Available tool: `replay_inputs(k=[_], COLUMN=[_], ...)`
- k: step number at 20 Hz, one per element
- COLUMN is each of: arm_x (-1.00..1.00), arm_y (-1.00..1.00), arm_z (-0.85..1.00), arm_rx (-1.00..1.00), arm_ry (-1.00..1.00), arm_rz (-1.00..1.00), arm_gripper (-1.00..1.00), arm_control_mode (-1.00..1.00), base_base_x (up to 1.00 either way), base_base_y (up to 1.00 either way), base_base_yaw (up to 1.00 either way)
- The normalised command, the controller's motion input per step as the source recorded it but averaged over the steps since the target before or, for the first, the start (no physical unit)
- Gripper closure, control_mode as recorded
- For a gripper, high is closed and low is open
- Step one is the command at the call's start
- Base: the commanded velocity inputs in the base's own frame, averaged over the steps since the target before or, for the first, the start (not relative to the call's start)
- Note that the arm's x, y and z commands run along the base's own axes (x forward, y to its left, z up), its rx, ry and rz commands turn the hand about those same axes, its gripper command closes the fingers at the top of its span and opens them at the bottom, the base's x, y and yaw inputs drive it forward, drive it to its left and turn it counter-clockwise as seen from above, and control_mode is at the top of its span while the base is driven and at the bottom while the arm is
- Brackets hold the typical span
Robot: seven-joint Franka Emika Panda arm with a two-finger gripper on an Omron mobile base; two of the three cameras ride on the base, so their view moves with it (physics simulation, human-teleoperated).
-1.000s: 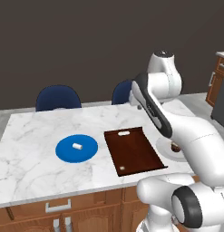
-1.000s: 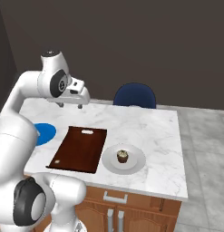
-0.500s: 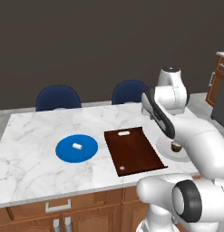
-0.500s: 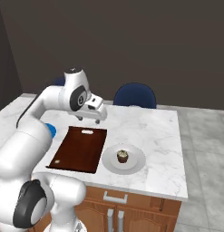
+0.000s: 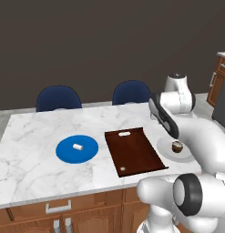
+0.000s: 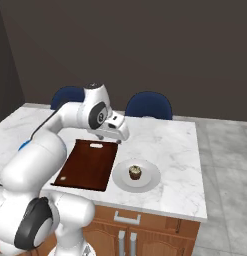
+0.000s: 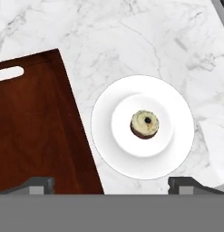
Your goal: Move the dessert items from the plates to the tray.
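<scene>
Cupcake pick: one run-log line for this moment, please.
gripper open above white plate | cupcake on plate, untouched | tray bare

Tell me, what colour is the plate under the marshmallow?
Bright blue plate; clearest in the left base view.

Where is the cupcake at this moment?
The cupcake sits in the middle of the white plate, on the marble counter just beside the wooden tray. In the right base view it lies to the right of the tray.
</scene>
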Motion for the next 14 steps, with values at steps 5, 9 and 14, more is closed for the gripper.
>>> replay_inputs(k=[5, 9, 14], arm_x=[0.28, 0.08, 0.02], arm_y=[-0.41, -0.34, -0.31], arm_z=[-0.03, -0.14, -0.22], arm_rx=[0.0, 0.0, 0.0], arm_ry=[0.0, 0.05, 0.1], arm_rz=[0.0, 0.02, 0.04], arm_gripper=[-1.0, -1.0, -1.0], arm_control_mode=[-1.0, -1.0, -1.0], base_base_x=[0.0, 0.0, 0.0], base_base_y=[0.0, 0.0, 0.0], base_base_yaw=[0.0, 0.0, 0.0])
